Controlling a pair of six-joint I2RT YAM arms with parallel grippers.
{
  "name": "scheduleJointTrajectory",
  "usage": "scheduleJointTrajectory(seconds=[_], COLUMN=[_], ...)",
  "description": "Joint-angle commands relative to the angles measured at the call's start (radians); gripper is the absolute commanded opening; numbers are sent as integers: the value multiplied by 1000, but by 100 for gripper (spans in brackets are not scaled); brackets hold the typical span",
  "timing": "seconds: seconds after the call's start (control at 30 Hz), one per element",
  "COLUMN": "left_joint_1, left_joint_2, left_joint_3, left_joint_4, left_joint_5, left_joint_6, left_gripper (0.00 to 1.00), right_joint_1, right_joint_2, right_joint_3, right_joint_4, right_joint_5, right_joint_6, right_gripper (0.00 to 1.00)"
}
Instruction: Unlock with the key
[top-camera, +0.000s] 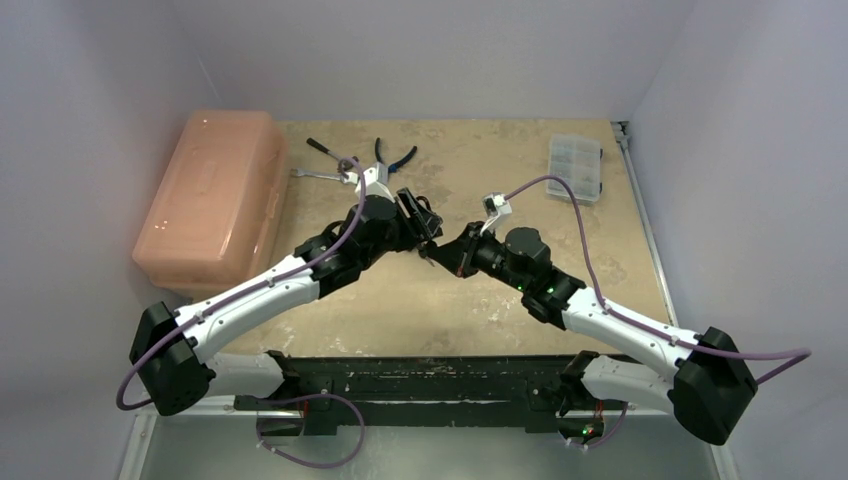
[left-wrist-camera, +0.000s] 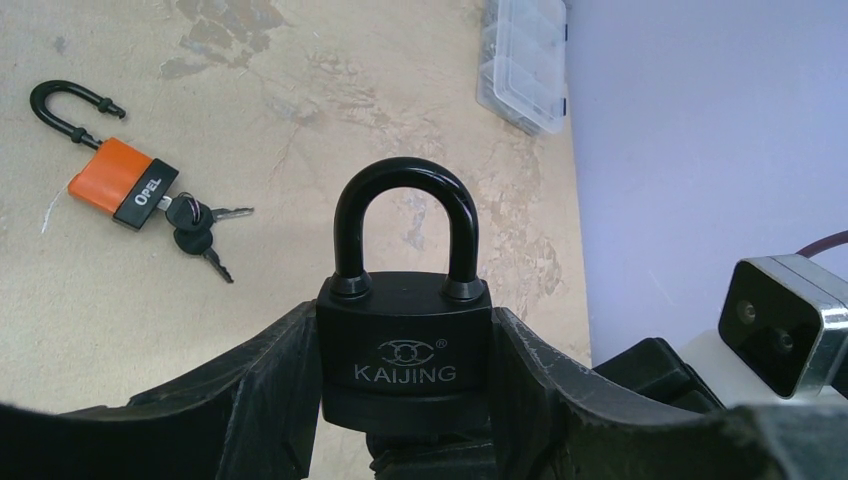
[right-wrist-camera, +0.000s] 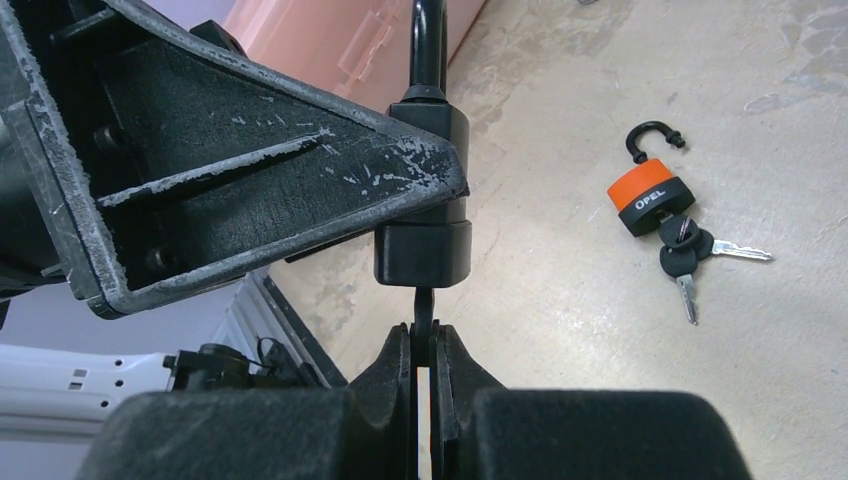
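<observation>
While the left tool stands spread only as wide as the lock body, we see the black padlock clamped between its two fingers. The shackle points away from that tool's wrist, the KAIJING face is toward its camera, and both shackle legs are seated in the body. At the lock's bottom end, the right tool is pressed together on the thin black head of the key, which runs from between its fingertips into the lock body. Ahead of the left tool and off to its left, an orange padlock lies on the table with its shackle open and a bunch of keys at its keyhole end. Farther ahead, to that tool's right, sits a clear compartment box
</observation>
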Motion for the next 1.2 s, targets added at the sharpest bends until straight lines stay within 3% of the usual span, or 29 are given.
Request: scheduleJointTrajectory(seconds=[0.0, 0.5, 1.17], left_joint_1=[-5, -4, -4], left_joint_2=[-66, -95, -117], left_joint_3=[3, -20, -35], left_joint_4=[98, 110, 205], left_joint_5=[55, 79, 113], left_joint_6=[-31, -44, -44], left_gripper=[0, 0, 0], right_joint_1=[-15, -20, -101], right_joint_2=[-1, 12, -9], right_joint_3=[46, 78, 33], right_joint_4=[58, 72, 214], right_joint_5=[93, 85, -82], right_joint_6=[32, 98, 212], right_gripper=[0, 0, 0])
